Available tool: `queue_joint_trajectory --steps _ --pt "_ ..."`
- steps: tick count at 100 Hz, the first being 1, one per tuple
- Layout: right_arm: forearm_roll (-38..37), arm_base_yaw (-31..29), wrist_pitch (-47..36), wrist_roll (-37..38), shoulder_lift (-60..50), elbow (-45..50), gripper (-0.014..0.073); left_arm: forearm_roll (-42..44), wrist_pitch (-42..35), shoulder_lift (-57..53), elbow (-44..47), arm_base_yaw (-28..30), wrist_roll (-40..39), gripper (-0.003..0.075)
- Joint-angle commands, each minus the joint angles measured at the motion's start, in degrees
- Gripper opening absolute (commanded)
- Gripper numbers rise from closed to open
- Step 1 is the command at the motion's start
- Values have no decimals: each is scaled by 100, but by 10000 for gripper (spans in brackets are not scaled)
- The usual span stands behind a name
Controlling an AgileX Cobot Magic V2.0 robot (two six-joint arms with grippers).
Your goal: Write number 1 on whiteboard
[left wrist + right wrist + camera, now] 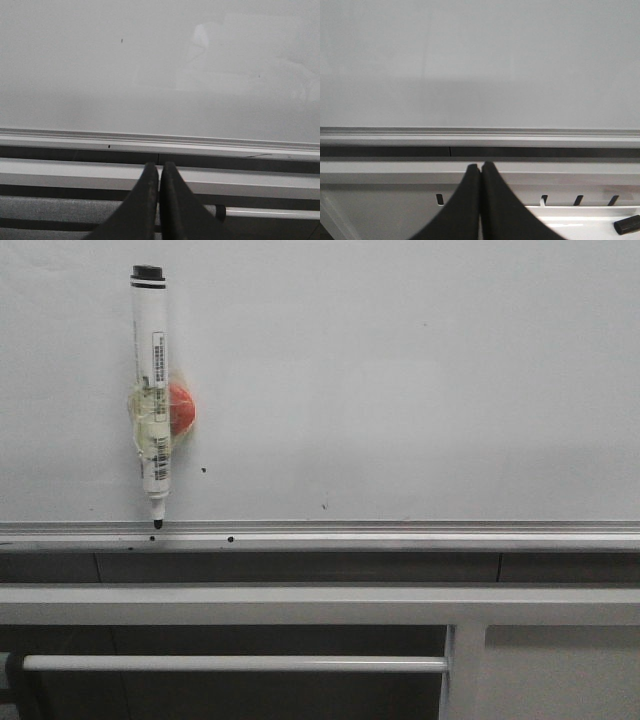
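- Fingers of left gripper (158, 172) pressed together, nothing between them; pointed at whiteboard (160, 65) from below its rail, apart from it.
- Fingers of right gripper (480, 172) likewise closed tip to tip, holding nothing; facing bare board above the frame.
- Neither arm visible in front view.
- Whiteboard fills upper part of all three views, silver frame rail (400, 532) along its lower edge, grey ledge (300, 602) and bar (230, 664) below.
- Marker (152, 390) stuck upright on board at left, black cap end up, nib down, just touching the rail; held by clear tape over a red round piece (182, 408), likely a magnet.
- No stroke of number 1 seen anywhere on board; only a few small dark specks (204, 471).
- Small dark object (626, 224) at corner of right wrist view, too cut off to name.
- Progress judged: nothing done. Marker not picked up, no line drawn.
- Left to do: open, take marker off board, draw one near-vertical stroke.
- Left arm probably nearer to marker, not certain.
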Motion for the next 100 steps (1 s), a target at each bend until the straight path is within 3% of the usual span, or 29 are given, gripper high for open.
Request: queue_joint_trajectory --steps 1,44,53,76,100 --pt "-22 2 -128 -48 -83 176 -64 -52 -407 -134 40 19 0 -20" --pt "-22 2 -128 -48 -83 176 -64 54 -511 -134 40 19 0 -20" --pt "-22 2 -128 -48 -83 176 -64 54 -1061 -134 40 19 0 -20" --pt "-50 2 -166 -48 -83 176 -64 54 -3336 -134 40 19 0 -20" --pt "-71 2 -1384 -48 -83 176 -64 54 -3656 -134 40 19 0 -20"
